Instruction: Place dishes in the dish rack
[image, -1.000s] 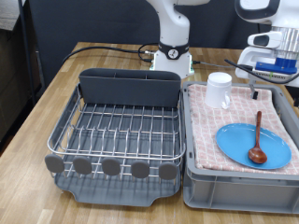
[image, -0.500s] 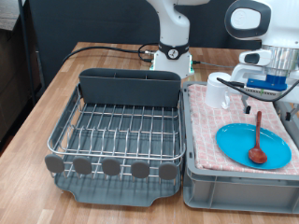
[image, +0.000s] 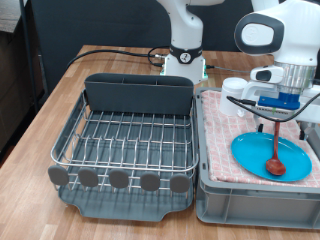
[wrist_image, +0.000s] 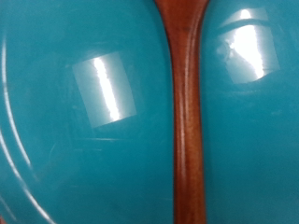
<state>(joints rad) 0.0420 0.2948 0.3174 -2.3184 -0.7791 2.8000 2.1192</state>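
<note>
A grey bin (image: 215, 200) lined with pink checked cloth (image: 222, 135) sits directly below the pincer on a wooden table (image: 45, 130). Black cables (image: 110, 50) run across the table well beyond it.

A reddish-brown wooden spoon handle (wrist_image: 186, 140) runs straight down the frame, widening at one end. It lies on a glossy light-blue plate (wrist_image: 75, 159) that fills the view, with bright rectangular light reflections on either side.
</note>
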